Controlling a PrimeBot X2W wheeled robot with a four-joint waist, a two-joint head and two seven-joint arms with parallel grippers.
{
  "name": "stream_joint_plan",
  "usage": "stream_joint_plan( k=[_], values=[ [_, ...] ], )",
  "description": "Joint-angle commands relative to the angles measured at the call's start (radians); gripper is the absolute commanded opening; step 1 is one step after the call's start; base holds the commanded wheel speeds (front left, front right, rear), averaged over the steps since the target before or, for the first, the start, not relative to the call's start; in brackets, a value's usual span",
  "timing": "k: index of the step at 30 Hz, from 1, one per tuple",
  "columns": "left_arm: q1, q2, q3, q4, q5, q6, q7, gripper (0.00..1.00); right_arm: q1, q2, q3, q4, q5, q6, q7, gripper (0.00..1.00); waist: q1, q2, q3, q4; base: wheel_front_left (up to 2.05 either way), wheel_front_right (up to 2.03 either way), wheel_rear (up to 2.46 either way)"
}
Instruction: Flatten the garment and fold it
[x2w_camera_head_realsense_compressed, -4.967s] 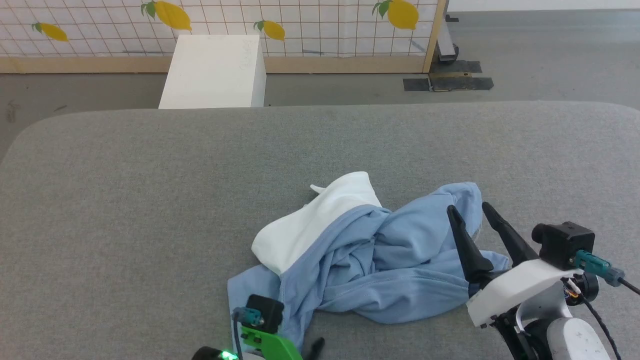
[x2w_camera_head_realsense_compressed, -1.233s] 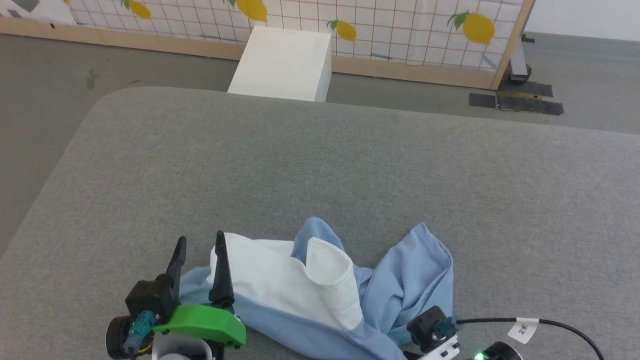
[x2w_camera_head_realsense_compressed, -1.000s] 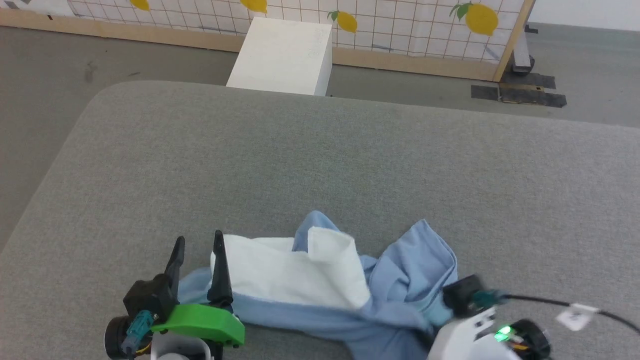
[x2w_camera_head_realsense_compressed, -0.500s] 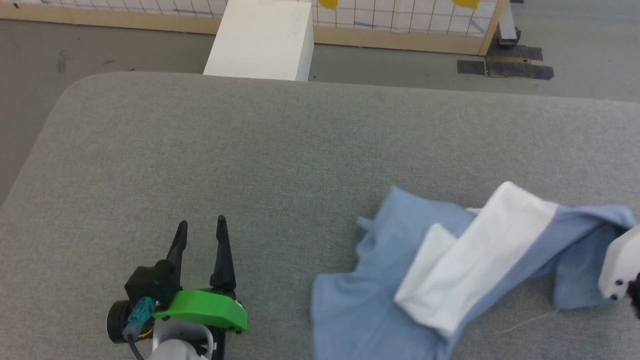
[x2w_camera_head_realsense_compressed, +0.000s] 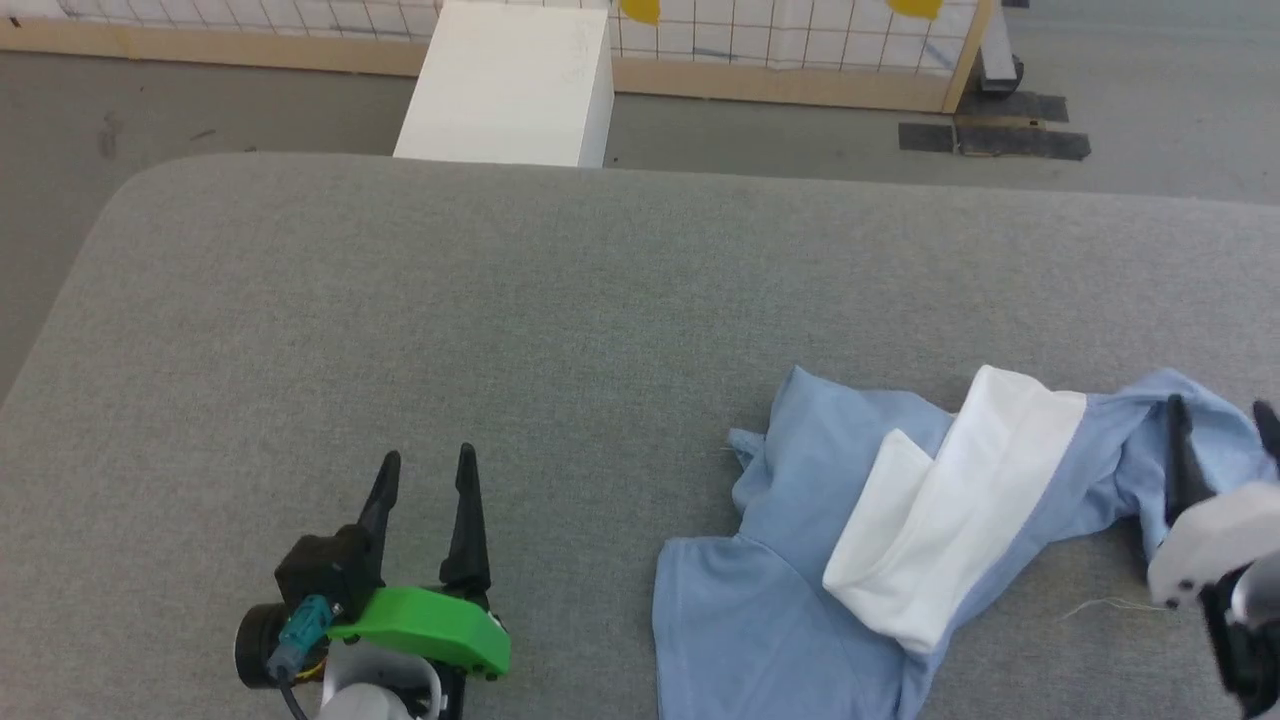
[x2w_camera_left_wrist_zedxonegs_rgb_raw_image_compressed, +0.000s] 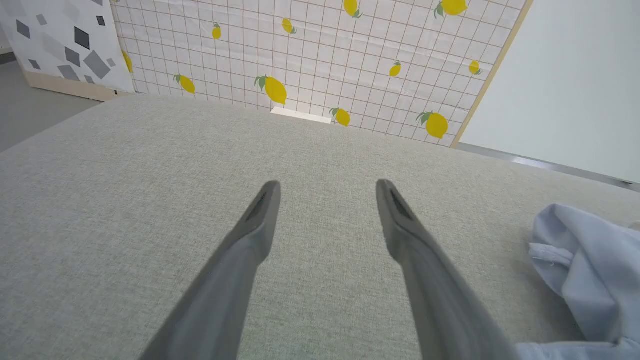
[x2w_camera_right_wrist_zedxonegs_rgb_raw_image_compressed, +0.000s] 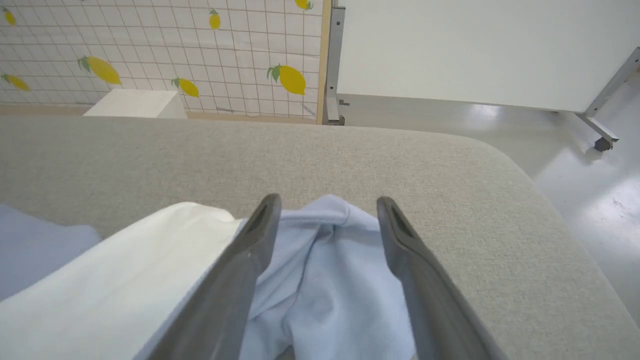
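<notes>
The garment (x2w_camera_head_realsense_compressed: 800, 520) is a light blue T-shirt lying crumpled on the grey table (x2w_camera_head_realsense_compressed: 500, 300) at the lower right, with a band of its white inner fabric (x2w_camera_head_realsense_compressed: 950, 510) turned up across the middle. My right gripper (x2w_camera_head_realsense_compressed: 1222, 415) stands open over the garment's right end, and in the right wrist view its fingers spread above a blue fold (x2w_camera_right_wrist_zedxonegs_rgb_raw_image_compressed: 325, 260) without gripping it. My left gripper (x2w_camera_head_realsense_compressed: 425, 465) is open over bare table well to the left of the garment. The garment's left edge (x2w_camera_left_wrist_zedxonegs_rgb_raw_image_compressed: 580, 265) shows at the right of the left wrist view.
A white box (x2w_camera_head_realsense_compressed: 505, 85) stands on the floor beyond the table's far edge, in front of a lemon-print screen (x2w_camera_left_wrist_zedxonegs_rgb_raw_image_compressed: 310, 60). The table's rounded right corner (x2w_camera_right_wrist_zedxonegs_rgb_raw_image_compressed: 525, 175) drops to a shiny floor. Wide bare table lies left of and beyond the garment.
My right gripper dragged the garment from beside the left gripper to the right side of the table, then opened and let it go. The head camera shifted too.
</notes>
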Motion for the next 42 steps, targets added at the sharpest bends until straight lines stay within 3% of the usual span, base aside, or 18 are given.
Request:
stream_joint_plan(
  k=[1, 7, 13, 19, 24, 33, 34, 35, 36, 37, 42],
  values=[
    [0.011, -0.002, -0.004, 0.01, 0.003, -0.011, -0.004, 1.0, 0.044, 0.022, 0.006, -0.02, 0.005, -0.002, -0.032, 1.0, -0.0001, 0.0, -0.024, -0.014, 0.0, 0.0, 0.0],
    [0.041, 0.011, -0.078, 0.027, 0.0, -0.079, 0.064, 1.0, 0.178, 0.064, 0.077, -0.084, 0.058, -0.002, -0.116, 1.0, -0.0001, 0.0, -0.067, -0.047, 0.0, 0.0, 0.0],
    [0.087, 0.052, -0.23, 0.01, -0.051, -0.15, 0.321, 1.0, 0.233, 0.071, 0.125, -0.076, 0.113, -0.002, -0.112, 1.0, -0.0001, 0.0, -0.086, -0.069, 0.0, 0.0, 0.0],
    [0.126, 0.106, -0.328, -0.043, -0.111, -0.16, 0.568, 1.0, 0.232, 0.072, 0.145, -0.077, 0.146, -0.002, -0.117, 1.0, -0.0001, 0.0, -0.085, -0.075, 0.0, 0.0, 0.0],
    [0.161, 0.114, -0.355, -0.073, -0.153, -0.145, 0.734, 1.0, 0.227, 0.072, 0.154, -0.103, 0.157, -0.002, -0.113, 1.0, -0.0001, 0.0, -0.076, -0.088, 0.0, 0.0, 0.0],
    [0.152, 0.105, -0.399, -0.079, -0.169, -0.134, 0.855, 1.0, 0.209, 0.072, 0.173, -0.108, 0.187, -0.002, -0.123, 1.0, -0.0001, 0.0, -0.065, -0.12, 0.0, 0.0, 0.0],
    [0.147, 0.102, -0.403, -0.073, -0.169, -0.134, 0.86, 0.95, 0.207, 0.072, 0.175, -0.105, 0.188, -0.002, -0.125, 1.0, -0.0001, 0.0, -0.065, -0.123, 0.0, 0.0, 0.0],
    [0.143, 0.099, -0.406, -0.068, -0.169, -0.133, 0.862, 0.72, 0.206, 0.072, 0.176, -0.105, 0.189, -0.002, -0.125, 1.0, -0.0001, 0.0, -0.064, -0.127, 0.0, 0.0, 0.0],
    [0.137, 0.098, -0.409, -0.058, -0.167, -0.132, 0.865, 0.29, 0.204, 0.072, 0.176, -0.104, 0.192, -0.002, -0.127, 1.0, -0.0001, 0.0, -0.064, -0.131, 0.0, 0.0, 0.0],
    [0.134, 0.097, -0.411, -0.054, -0.166, -0.132, 0.865, 0.02, 0.204, 0.072, 0.177, -0.104, 0.193, -0.002, -0.127, 1.0, -0.0001, 0.0, -0.064, -0.133, 0.0, 0.0, 0.0],
    [0.128, 0.097, -0.373, -0.048, -0.177, -0.112, 0.818, 0.0, 0.204, 0.072, 0.172, -0.102, 0.202, -0.002, -0.13, 1.0, -0.0001, 0.0, -0.066, -0.139, 0.0, 0.0, 0.0]
  ],
)
